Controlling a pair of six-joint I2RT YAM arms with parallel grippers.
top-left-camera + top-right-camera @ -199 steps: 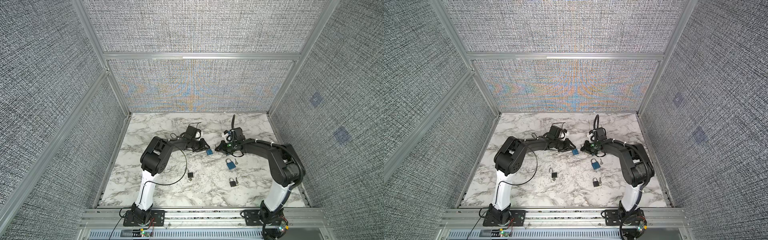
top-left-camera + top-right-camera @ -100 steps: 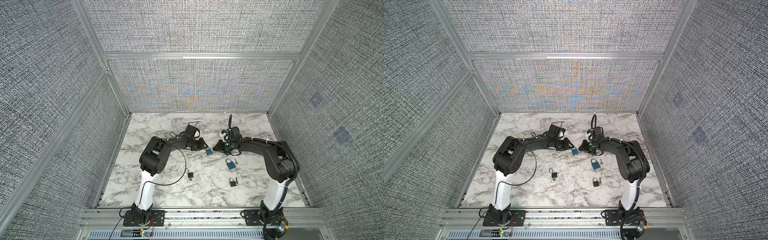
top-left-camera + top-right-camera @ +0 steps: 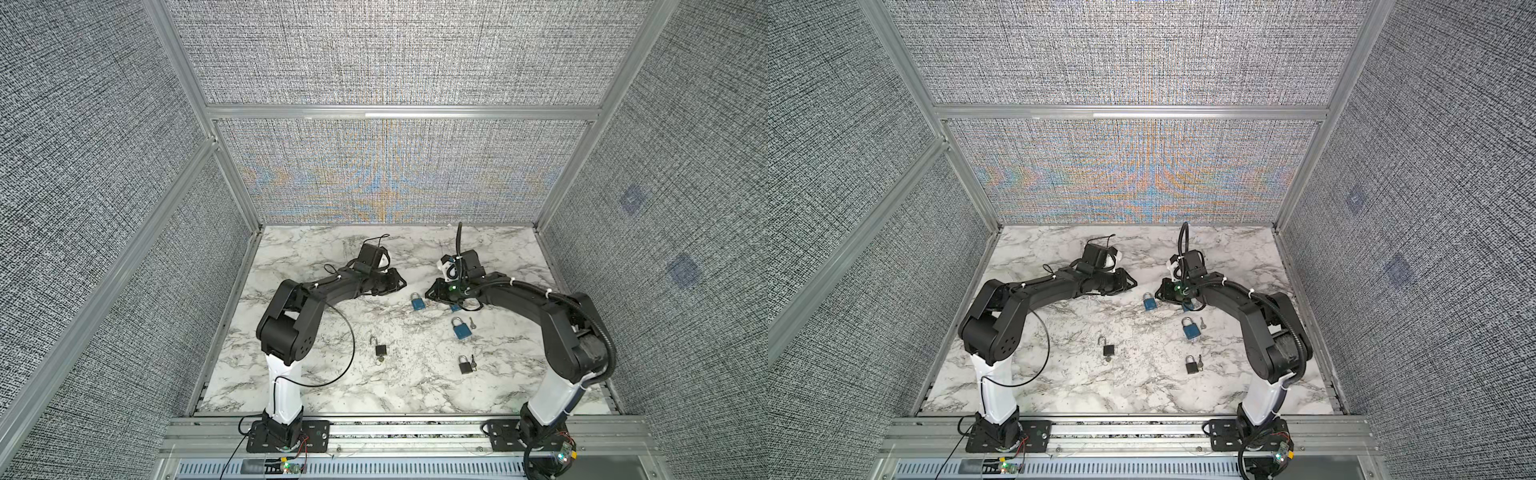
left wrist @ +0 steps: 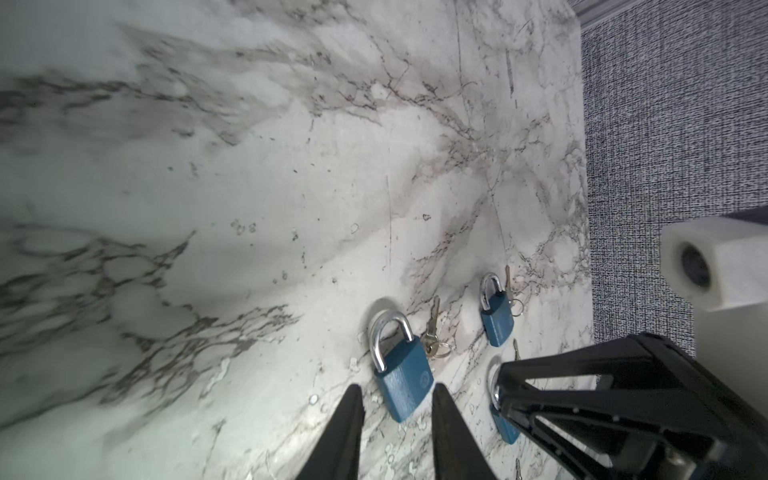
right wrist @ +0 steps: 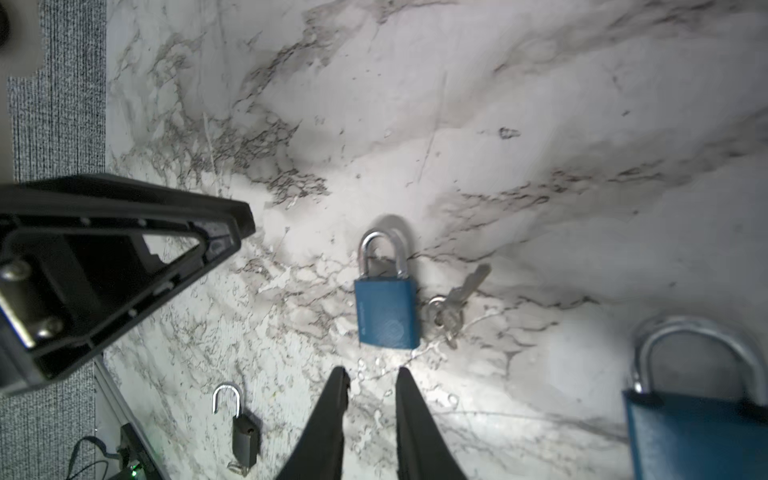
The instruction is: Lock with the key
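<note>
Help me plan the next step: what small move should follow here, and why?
Probably swing the left end effector toward the black padlock on its side: its shackle stands open, with a key at its base. The blue padlock in front of it looks shut, and both it and the right end effector are open and empty.

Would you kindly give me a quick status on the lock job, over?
Left gripper open, empty. Right gripper open, empty. Blue padlock lies just ahead of both, shackle shut, keys loose beside it. Spare padlock near right gripper.

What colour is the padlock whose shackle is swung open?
Black. The open padlock shows best in the right wrist view.
</note>
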